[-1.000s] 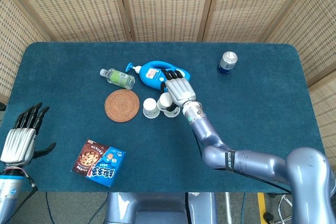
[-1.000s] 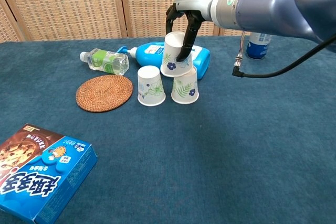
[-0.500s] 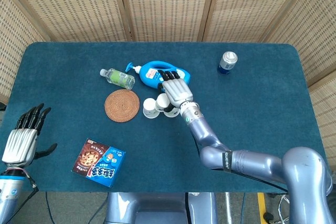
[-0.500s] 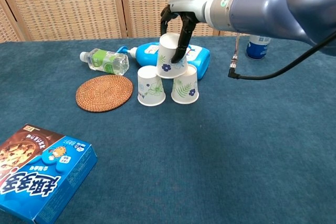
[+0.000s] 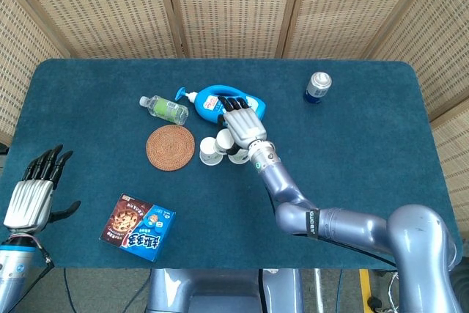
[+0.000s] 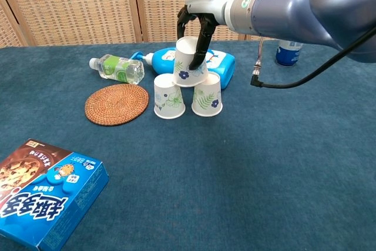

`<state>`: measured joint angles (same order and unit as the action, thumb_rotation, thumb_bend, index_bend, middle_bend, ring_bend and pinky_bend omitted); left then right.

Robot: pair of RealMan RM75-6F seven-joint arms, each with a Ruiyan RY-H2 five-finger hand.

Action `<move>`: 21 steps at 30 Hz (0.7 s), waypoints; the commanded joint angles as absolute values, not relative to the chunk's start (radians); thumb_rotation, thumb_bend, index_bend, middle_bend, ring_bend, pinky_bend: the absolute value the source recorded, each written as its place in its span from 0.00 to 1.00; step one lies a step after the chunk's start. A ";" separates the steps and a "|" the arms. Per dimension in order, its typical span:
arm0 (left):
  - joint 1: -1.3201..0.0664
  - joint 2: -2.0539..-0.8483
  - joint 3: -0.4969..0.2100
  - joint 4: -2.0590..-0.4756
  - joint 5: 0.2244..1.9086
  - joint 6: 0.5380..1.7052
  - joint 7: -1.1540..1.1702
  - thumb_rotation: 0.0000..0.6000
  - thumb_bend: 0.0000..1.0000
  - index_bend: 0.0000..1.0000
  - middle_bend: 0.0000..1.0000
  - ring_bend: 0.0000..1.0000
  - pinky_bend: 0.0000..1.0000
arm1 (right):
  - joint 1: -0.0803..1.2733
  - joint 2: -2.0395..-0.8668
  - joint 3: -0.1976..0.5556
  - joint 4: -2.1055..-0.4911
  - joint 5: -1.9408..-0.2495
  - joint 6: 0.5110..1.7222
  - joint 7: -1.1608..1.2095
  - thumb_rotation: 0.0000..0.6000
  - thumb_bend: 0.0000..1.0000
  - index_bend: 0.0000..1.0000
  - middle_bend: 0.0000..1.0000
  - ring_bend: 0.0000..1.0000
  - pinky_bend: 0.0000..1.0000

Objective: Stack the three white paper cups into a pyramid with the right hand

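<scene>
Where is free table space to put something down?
Bare cloth lies between the soda can and the robot hand, and right of the cookie box. Crowded: the cups, coaster, water bottle and blue bottle.

The cups are hemmed in from behind: the blue detergent bottle (image 6: 214, 62) lies just beyond the two base cups (image 6: 187, 96), nearly touching. To their left sit the woven coaster (image 6: 116, 103) and a small water bottle (image 6: 117, 67) on its side. The right hand (image 6: 197, 23) comes over from the right, fingers (image 6: 202, 44) on the top cup (image 6: 188, 63). The table (image 6: 270, 163) opens wide in front and right; a can (image 6: 287, 52) stands far back, a cookie box (image 6: 41, 198) near left.
</scene>
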<state>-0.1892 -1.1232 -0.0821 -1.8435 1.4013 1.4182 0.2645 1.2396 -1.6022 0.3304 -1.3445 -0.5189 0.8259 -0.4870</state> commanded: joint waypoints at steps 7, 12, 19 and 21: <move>-0.193 -1.126 -0.079 -1.846 1.401 1.412 0.272 1.00 0.23 0.08 0.00 0.00 0.08 | 1.232 -1.598 0.319 -1.347 -0.517 0.817 -0.476 1.00 0.15 0.32 0.00 0.00 0.06; -0.191 -1.126 -0.079 -1.847 1.403 1.416 0.274 1.00 0.23 0.08 0.00 0.00 0.08 | 1.224 -1.579 0.319 -1.373 -0.525 0.836 -0.476 1.00 0.15 0.24 0.00 0.00 0.06; -0.192 -1.125 -0.075 -1.848 1.407 1.413 0.275 1.00 0.23 0.08 0.00 0.00 0.08 | 1.188 -1.504 0.309 -1.471 -0.535 0.903 -0.495 1.00 0.15 0.21 0.00 0.00 0.06; -0.193 -1.125 -0.075 -1.847 1.406 1.411 0.274 1.00 0.23 0.08 0.00 0.00 0.08 | 1.172 -1.478 0.301 -1.506 -0.540 0.924 -0.501 1.00 0.15 0.21 0.00 0.00 0.06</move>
